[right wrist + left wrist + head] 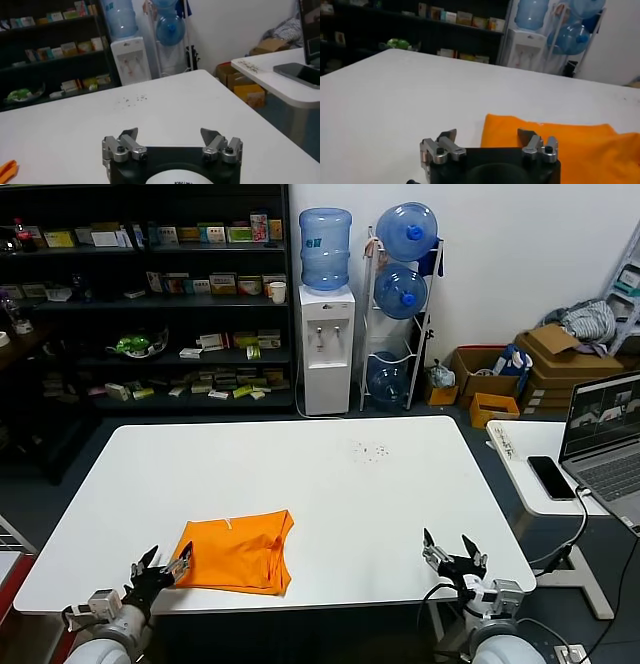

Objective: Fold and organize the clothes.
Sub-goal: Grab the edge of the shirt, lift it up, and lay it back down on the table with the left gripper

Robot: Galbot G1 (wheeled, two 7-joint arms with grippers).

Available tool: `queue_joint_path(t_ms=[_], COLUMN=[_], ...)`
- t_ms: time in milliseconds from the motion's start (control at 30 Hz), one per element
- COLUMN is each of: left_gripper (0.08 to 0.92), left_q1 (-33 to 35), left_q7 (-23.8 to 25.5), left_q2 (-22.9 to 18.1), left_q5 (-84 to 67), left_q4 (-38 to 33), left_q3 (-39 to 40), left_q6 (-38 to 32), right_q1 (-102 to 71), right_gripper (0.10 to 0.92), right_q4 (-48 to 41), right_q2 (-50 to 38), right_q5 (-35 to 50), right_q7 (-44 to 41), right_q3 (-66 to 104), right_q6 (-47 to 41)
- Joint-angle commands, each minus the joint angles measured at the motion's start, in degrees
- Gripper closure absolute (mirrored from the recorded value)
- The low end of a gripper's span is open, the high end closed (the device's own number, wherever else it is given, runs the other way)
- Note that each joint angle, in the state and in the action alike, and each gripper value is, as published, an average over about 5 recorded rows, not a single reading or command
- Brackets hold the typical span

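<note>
The clothes, an orange T-shirt (238, 552), lie folded into a flat rectangle on the white table (330, 484) near its front left. My left gripper (160, 565) hovers at the shirt's near left corner, open and empty; in the left wrist view the orange T-shirt (555, 142) spreads just past the left gripper (487, 136). My right gripper (452, 551) is open with nothing in it over the table's front right edge, well apart from the shirt. In the right wrist view the right gripper (170, 135) faces bare table, with a sliver of orange T-shirt (7, 170) at the frame's edge.
A side desk (535, 474) on the right holds a phone (551, 477) and a laptop (605, 439). Behind the table stand a water dispenser (326, 334), a rack of bottles (400, 294), dark shelves (150, 294) and cardboard boxes (560, 364). Small specks (370, 450) dot the tabletop.
</note>
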Motion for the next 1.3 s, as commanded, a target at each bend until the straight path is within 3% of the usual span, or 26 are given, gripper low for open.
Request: queue_joint_path(t_ms=[33, 567, 833, 967, 1100, 1200, 1300], left_gripper=[0.191, 0.622, 0.842, 0.869, 0.869, 0.869, 0.869], left_q1=[-2.1, -1.3, 1.6, 4.0, 3.9, 2.8, 2.3], left_q7=[3.3, 0.6, -2.1, -4.1, -6.1, -7.0, -6.5], left_q2=[0.7, -1.3, -3.1, -3.7, -2.1, 1.3, 5.6], left_q5=[2.0, 1.4, 6.5, 12.4, 17.5, 17.7, 15.4], left_q4=[5.9, 3.8, -5.1, -13.8, -17.3, -14.0, -5.3], left_q3=[2.2, 3.4, 2.4, 1.5, -1.7, -6.6, -12.1], left_q6=[-3.1, -3.3, -7.2, -7.5, -4.8, -2.2, -1.8], right_q1=[-0.3, -0.1, -0.1, 0.3, 0.9, 1.4, 1.8], right_gripper=[0.203, 0.203, 0.203, 0.203, 0.203, 0.203, 0.203], right_q4=[0.2, 0.2, -0.3, -0.8, -1.0, -0.9, -0.9], right_q2=[0.1, -0.1, 0.0, 0.1, -0.1, -0.3, -0.4], right_q5=[0.1, 0.3, 0.3, 0.3, 0.5, 0.8, 1.1], right_q7=[0.1, 0.3, 0.3, 0.3, 0.3, 0.3, 0.2], right_q3=[0.2, 0.1, 0.2, 0.0, -0.3, -0.7, -0.9], right_q6=[0.0, 0.1, 0.3, 0.5, 0.5, 0.5, 0.6])
